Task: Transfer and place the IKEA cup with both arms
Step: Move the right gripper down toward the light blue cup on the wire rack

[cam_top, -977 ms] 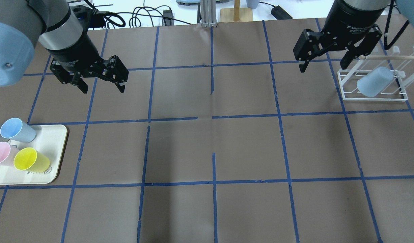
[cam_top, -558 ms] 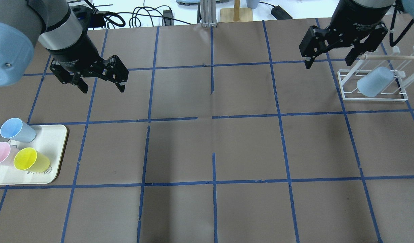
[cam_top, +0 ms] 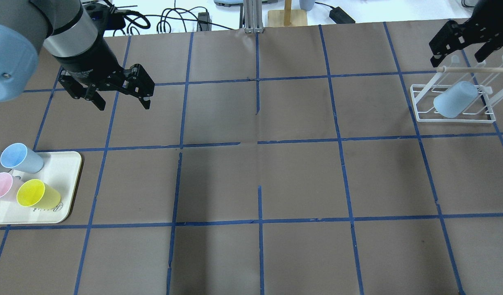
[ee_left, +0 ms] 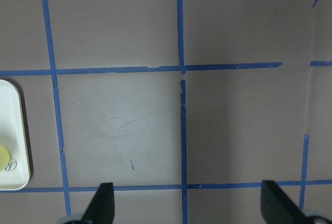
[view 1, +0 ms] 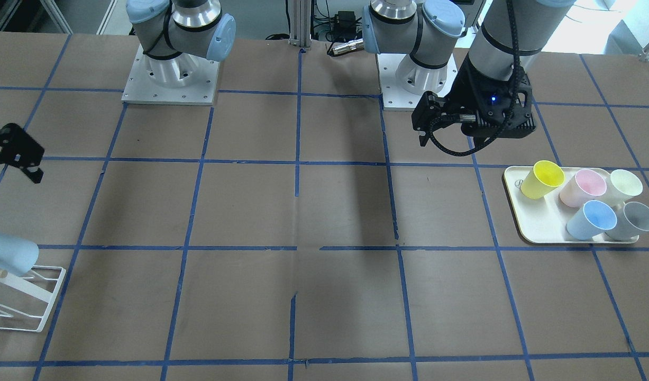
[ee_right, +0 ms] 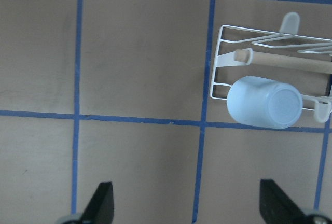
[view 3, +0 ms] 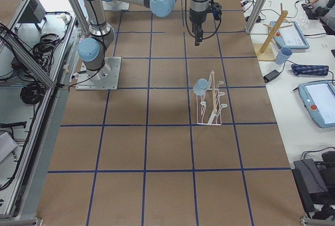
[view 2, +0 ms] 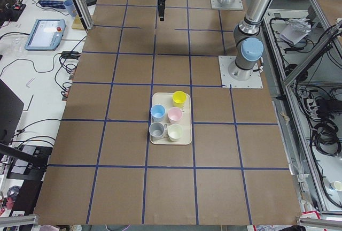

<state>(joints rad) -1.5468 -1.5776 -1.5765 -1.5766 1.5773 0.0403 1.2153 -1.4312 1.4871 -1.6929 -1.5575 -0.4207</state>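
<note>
Here, tapered IKEA cup (ee_right: 264, 102) (matte plastic), wire rack (ee_right: 290, 23)

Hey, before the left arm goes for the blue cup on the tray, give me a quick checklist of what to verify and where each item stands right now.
1. The left gripper is open and empty: ok.
2. The right gripper is open and apart from the white rack: ok.
3. The pale blue cup rests tilted on the rack, base up: ok.
4. The blue cup stands upright on the tray, mouth up: ok.
5. Finger room around it, with the grey cup and pink cup close beside: cannot tell.
</note>
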